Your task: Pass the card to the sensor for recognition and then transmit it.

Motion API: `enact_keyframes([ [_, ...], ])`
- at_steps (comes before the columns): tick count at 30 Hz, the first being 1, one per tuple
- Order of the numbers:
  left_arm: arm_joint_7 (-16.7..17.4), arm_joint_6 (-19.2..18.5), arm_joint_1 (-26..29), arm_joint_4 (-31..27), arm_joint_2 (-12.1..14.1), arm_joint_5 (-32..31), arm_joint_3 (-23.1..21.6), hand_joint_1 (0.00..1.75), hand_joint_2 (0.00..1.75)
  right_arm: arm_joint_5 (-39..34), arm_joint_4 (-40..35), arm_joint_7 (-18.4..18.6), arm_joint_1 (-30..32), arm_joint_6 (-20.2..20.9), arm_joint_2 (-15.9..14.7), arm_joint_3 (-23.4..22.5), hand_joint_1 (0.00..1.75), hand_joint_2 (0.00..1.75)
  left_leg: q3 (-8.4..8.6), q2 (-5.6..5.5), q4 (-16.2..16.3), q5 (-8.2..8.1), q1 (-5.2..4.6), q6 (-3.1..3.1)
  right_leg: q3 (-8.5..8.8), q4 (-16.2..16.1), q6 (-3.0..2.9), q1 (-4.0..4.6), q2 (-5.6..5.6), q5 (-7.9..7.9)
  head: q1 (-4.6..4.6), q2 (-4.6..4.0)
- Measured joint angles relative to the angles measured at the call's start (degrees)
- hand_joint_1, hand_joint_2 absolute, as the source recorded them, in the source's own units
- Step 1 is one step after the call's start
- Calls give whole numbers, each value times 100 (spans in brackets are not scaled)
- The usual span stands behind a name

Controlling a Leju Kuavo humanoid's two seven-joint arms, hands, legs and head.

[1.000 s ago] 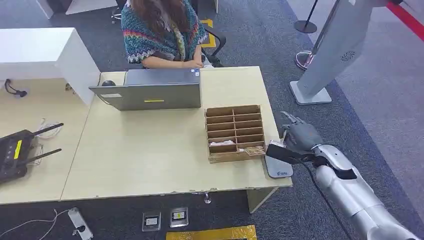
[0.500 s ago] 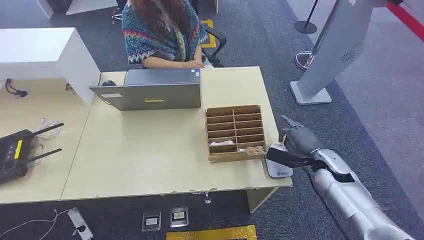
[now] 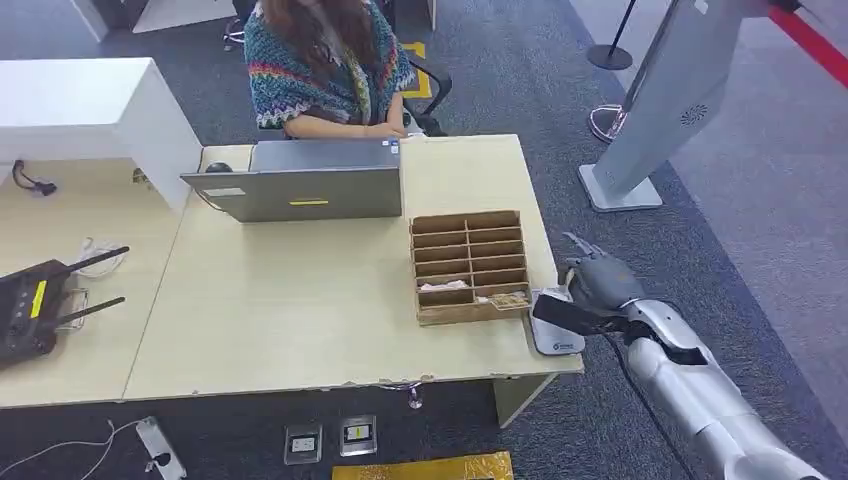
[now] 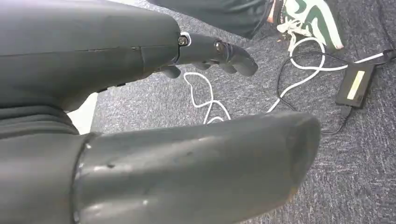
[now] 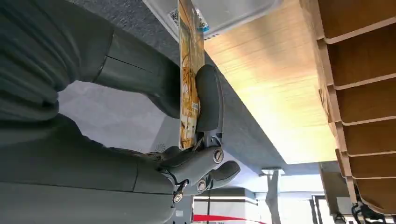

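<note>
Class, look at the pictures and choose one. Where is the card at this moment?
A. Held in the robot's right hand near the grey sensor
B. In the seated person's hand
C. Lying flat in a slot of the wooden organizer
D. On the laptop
A: the right wrist view shows the card pinched in the right hand, its far edge near the sensor at the table's edge.

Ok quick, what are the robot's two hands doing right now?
Left hand: open, fingers apart, holding nothing.
Right hand: pinching the card, held near the sensor.

Your right hand (image 3: 598,282) is covering part of the sensor (image 3: 557,335); the card (image 5: 189,79) print is blurring beyond reading.
</note>
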Motion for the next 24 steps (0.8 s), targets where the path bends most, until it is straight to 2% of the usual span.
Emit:
enact_keyframes([
  [17, -37, -24, -13, 0, -7, -105, 2, 0, 0, -26, 9, -55, -128, 42, 17, 2, 175, 175, -2, 0, 0, 0, -2, 0, 2, 0, 1, -1, 0, 1, -4, 0],
  [20, -37, -55, -55, 0, -7, -179, 2, 0, 0, -287, 9, -131, -424, 280, 15, -18, 175, 175, -17, 3, 1, 8, -6, 0, -17, 3, 2, -6, 0, 11, -2, 0],
  [24, -37, -81, -158, -2, -9, -295, 0, 0, 0, -594, -5, -325, -1213, 642, 22, -101, 175, 175, -31, 7, 1, 15, -8, 3, -27, 7, 5, -8, 5, 16, 0, 2],
])
